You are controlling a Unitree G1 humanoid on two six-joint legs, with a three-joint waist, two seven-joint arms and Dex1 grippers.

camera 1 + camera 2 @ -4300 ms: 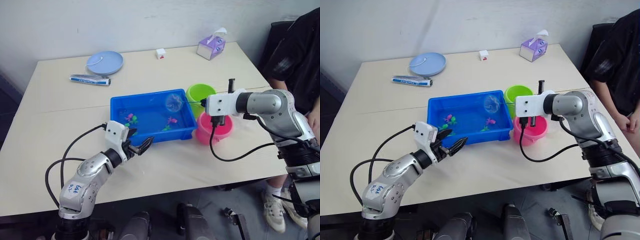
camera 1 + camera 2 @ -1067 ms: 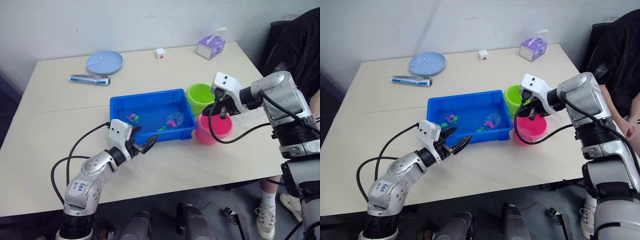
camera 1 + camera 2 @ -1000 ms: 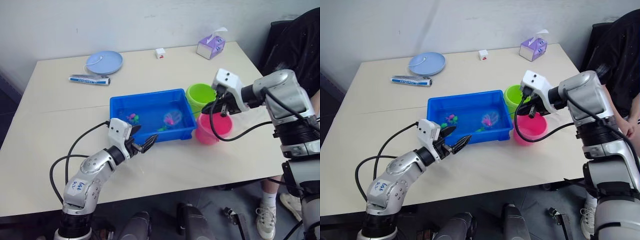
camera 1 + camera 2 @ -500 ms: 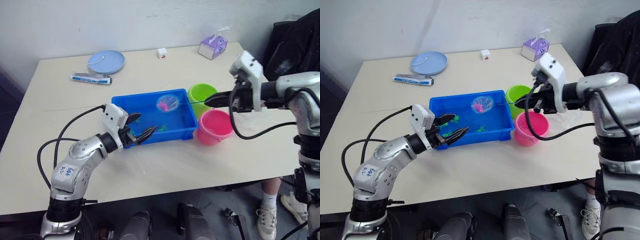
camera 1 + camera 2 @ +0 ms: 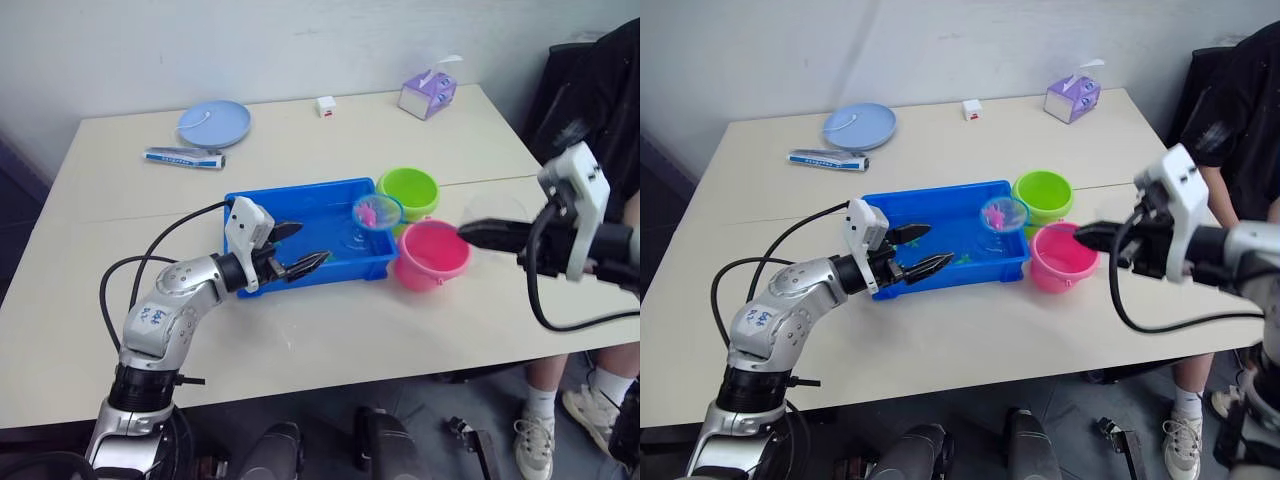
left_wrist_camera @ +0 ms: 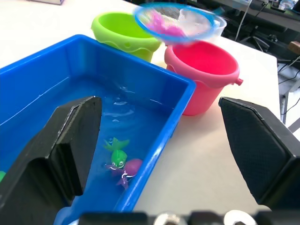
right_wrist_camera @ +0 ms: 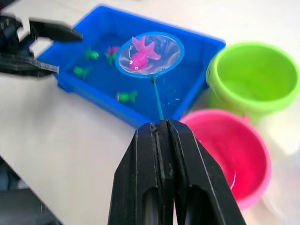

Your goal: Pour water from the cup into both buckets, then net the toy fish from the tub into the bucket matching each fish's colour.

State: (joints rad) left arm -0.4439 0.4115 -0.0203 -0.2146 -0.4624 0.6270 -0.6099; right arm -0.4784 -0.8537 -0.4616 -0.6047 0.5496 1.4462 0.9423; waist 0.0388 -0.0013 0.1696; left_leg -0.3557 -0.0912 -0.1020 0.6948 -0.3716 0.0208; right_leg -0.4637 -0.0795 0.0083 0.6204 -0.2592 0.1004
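Net (image 7: pixel 149 53) handle is clamped in the right pincer (image 7: pixel 161 136); a pink fish (image 7: pixel 140 52) is carried in it above the tub (image 5: pixel 300 195) rim. Pink bucket (image 5: pixel 432 250) at 3 o'clock of the tub, green bucket (image 5: pixel 408 190) at 1. Left pincer (image 5: pixel 298 250) is spread wide over the tub's near edge. Plate (image 5: pixel 213 122), tube (image 5: pixel 183 157) and tissue box (image 5: pixel 428 93) are set at the far side of the bench (image 5: pixel 330 330).

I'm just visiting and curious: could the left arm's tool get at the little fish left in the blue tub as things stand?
Probably yes. The left tool hangs open at the tub near rim, with green and purple fish just below, nothing covering them.
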